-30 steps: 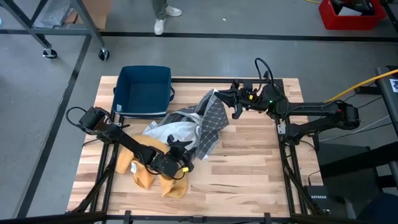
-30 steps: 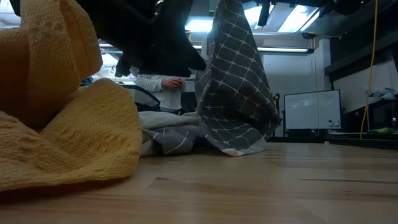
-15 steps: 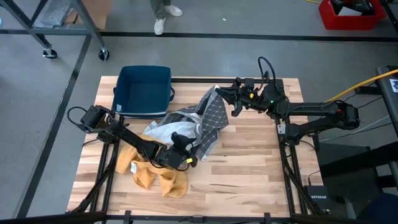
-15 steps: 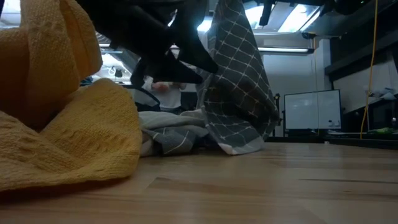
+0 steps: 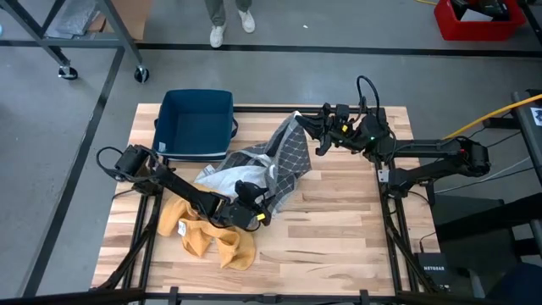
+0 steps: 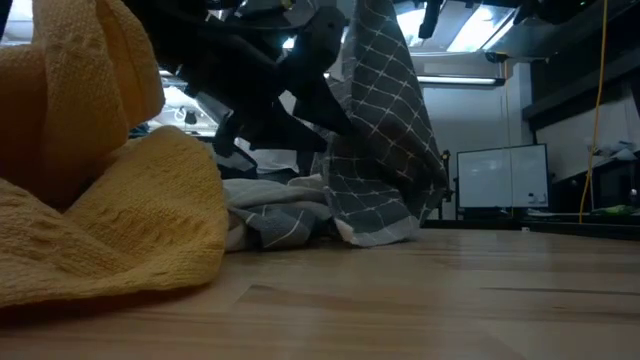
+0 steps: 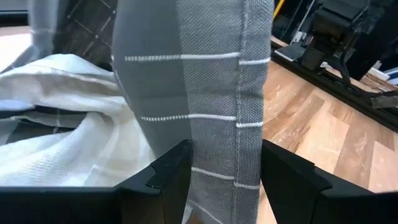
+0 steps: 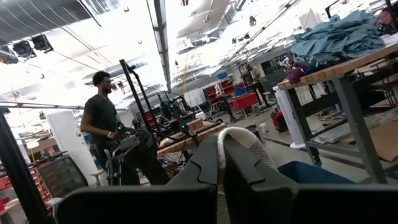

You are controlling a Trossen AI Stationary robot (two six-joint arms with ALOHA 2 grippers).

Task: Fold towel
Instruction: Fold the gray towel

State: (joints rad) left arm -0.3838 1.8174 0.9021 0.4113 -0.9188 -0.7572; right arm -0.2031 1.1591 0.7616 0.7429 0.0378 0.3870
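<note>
Overhead, grey checked towel (image 5: 288, 161) hanging crumpled from shut right claw (image 5: 298, 119); left claw (image 5: 264, 206) part open beneath.

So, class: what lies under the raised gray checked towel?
Under the gray checked towel, pinched up by the right gripper, lies a white and gray cloth heap. The left gripper straddles its hanging edge. Anything deeper is covered.

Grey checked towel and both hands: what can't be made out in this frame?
- Low view: the right hand is cut off by the top edge; only the hanging grey checked towel shows.
- High view: whether the left hand touches the towel's edge; too small.
- Left wrist view: the towel fills the middle of the picture, hiding what is behind it.
</note>
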